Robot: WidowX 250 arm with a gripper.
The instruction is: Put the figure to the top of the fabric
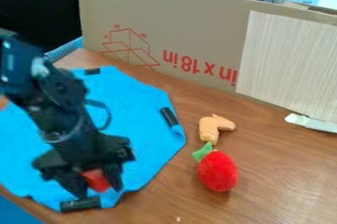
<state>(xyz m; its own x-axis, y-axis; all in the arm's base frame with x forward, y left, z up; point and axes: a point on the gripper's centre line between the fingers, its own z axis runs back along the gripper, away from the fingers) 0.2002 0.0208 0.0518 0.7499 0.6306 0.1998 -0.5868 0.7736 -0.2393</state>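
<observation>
Red figure (96, 179), seemingly pinched in the claw (99, 189) — over blue fabric (146, 119), near its lower edge

Black arm (60, 92) aslant, pincer (97, 186) downward.

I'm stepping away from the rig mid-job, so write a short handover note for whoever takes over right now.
End effector: low over the near edge of the blue fabric, at the red object. Whether it has a firm hold I can't tell.
Job's things: the red object, probably the figure, is at the fabric's near edge, by a black strip. The tan toy and red plush fruit are on the table, right of the fabric.
Done: end effector is at the red object.
Left: confirm the grip, bring it to the fabric's top, release.
</observation>
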